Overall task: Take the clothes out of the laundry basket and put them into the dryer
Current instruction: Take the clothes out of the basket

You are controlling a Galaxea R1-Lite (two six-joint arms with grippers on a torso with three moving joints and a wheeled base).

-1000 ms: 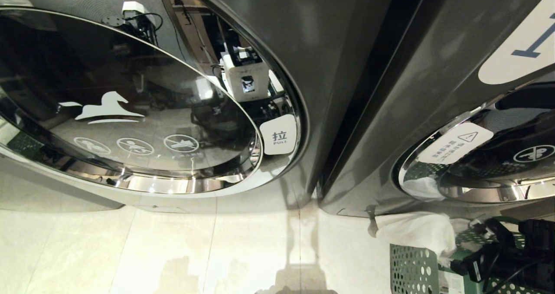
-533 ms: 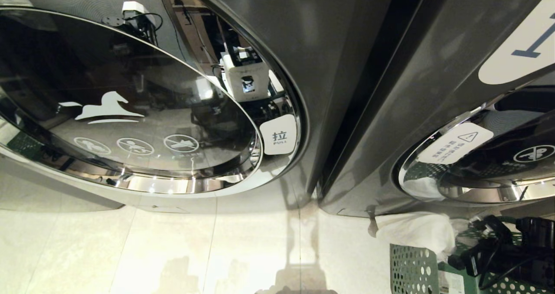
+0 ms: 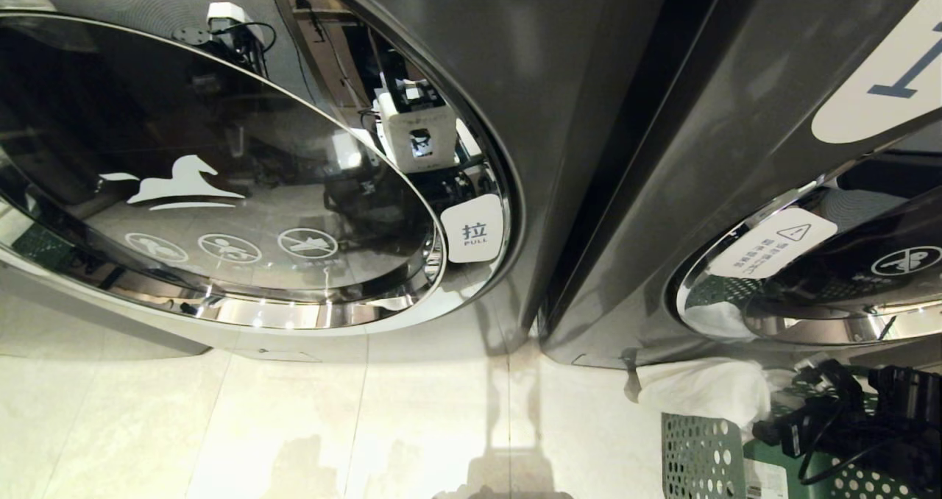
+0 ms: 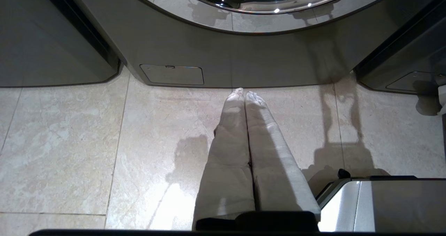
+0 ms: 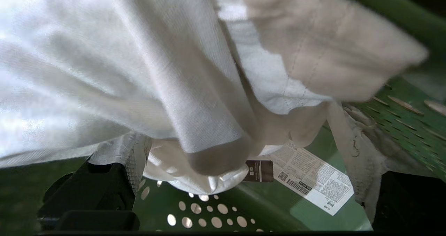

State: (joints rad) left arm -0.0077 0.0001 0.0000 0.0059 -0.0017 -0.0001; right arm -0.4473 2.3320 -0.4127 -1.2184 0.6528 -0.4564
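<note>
The basket stands on the floor at the foot of the right-hand dryer, and everything here is placed from it. The white cloth is heaped in the basket and spills over its rim on the side toward the dryer. The right gripper is inside the basket, its jaws spread wide with nothing yet pinched; in the right wrist view the two fingers stand to either side of a hanging fold of cloth, one of them partly draped by it. The cloth lies straight ahead of the fingers and fills the gap, with the basket's perforated wall and a paper label showing beyond the fold. That fold runs roughly along the line of reach, so closing where the jaws stand would likely catch it across its width. The right arm is plainly the nearer one. The left gripper is well away from the basket, pointing at bare floor before the left-hand dryer, fingers pressed together and empty. That dryer's door looks closed.
</note>
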